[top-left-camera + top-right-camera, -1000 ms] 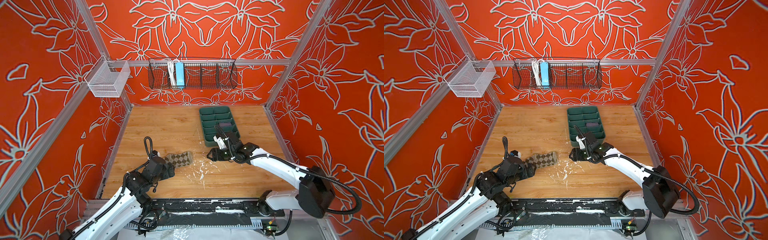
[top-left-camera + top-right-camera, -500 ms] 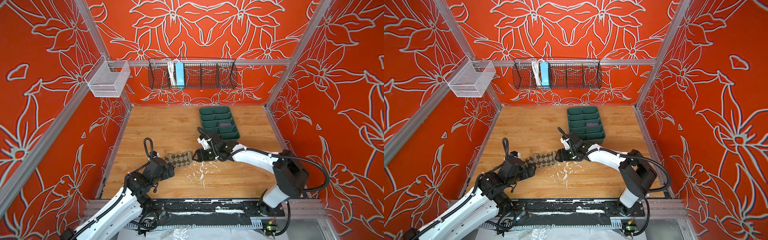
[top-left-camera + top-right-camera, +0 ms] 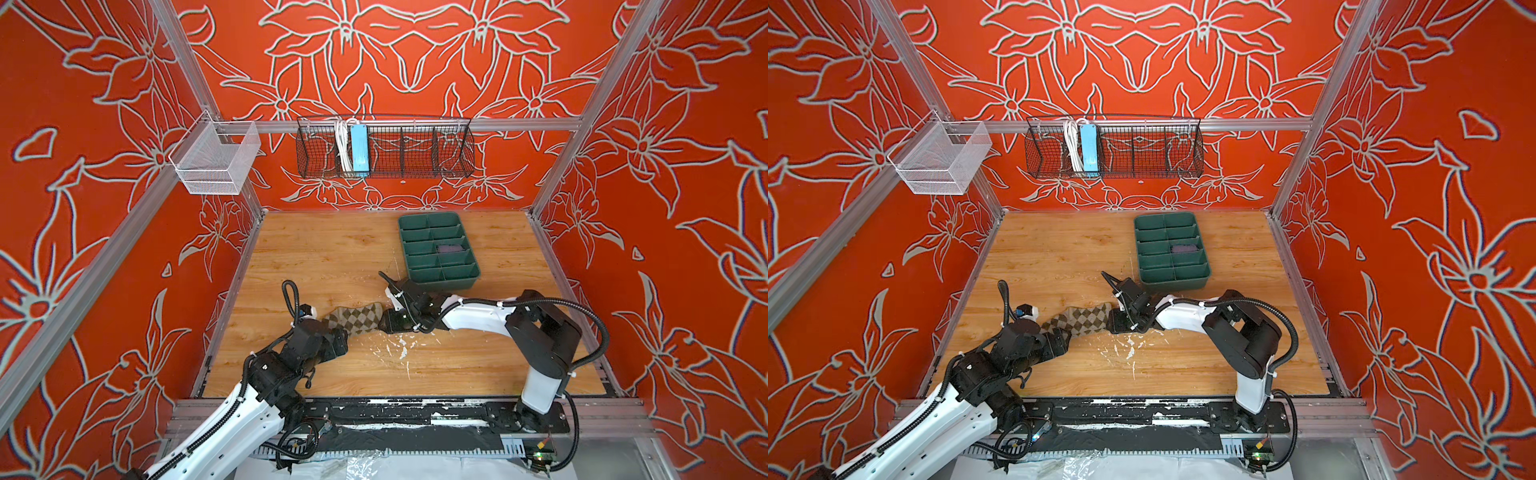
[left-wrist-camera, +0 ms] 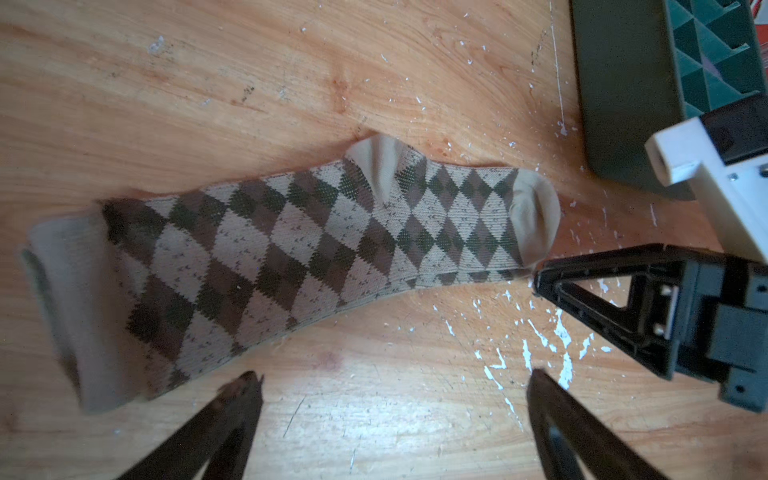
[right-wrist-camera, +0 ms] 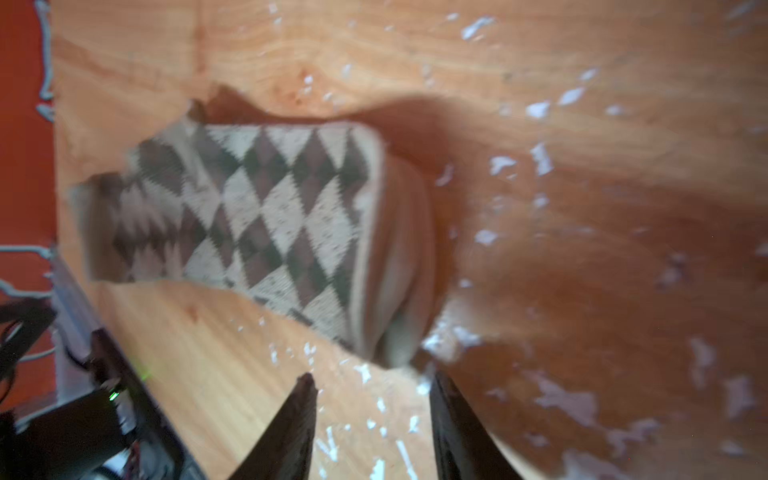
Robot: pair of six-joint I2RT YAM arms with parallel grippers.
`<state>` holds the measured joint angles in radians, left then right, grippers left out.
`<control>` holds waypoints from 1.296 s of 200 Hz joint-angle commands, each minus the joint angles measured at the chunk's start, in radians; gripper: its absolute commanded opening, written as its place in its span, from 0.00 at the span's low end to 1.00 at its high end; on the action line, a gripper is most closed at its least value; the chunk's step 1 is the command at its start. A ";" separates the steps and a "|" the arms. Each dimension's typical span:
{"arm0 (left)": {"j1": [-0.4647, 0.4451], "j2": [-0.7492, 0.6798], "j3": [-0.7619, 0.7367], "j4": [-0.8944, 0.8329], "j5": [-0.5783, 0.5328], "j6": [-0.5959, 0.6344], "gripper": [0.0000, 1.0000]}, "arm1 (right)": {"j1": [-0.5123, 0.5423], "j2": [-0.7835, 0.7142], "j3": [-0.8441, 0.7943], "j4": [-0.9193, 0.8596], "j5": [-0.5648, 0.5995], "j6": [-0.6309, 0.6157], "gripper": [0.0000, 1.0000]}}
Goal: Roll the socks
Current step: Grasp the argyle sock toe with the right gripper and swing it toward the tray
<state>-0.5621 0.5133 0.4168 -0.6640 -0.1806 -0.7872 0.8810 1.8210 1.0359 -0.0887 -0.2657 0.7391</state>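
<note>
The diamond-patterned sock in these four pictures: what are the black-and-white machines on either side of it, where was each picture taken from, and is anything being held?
They are two robot arms, the left arm and the right arm, mounted at the near edge of a wooden table. Each ends in a two-fingered gripper. The two wide pictures come from a camera pair overhead. The two close-ups come from cameras on the arms' wrists. On the table lie the sock, flat and unrolled, and a green divided tray with a purplish thing in one compartment. The left gripper is open beside the sock, and the right gripper is open at its toe. Neither holds anything.
</note>
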 commanded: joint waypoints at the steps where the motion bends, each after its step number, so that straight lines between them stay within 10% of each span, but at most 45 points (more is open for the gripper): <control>1: 0.004 0.003 0.000 0.006 -0.015 -0.023 0.97 | 0.000 0.043 0.038 -0.001 0.095 0.025 0.47; 96: 0.004 0.008 0.008 -0.012 -0.034 -0.024 0.97 | -0.003 0.122 0.142 -0.074 0.195 -0.092 0.01; 179: 0.004 -0.005 0.022 -0.044 -0.048 -0.044 0.97 | -0.101 0.327 0.504 -0.346 0.536 -0.649 0.00; 259: 0.005 0.039 -0.018 -0.005 -0.016 -0.146 0.97 | -0.204 0.468 0.719 -0.376 0.525 -0.760 0.06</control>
<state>-0.5621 0.5110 0.4168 -0.6926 -0.2043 -0.8677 0.6964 2.2627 1.7348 -0.4423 0.2638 0.0391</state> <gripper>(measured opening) 0.975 0.059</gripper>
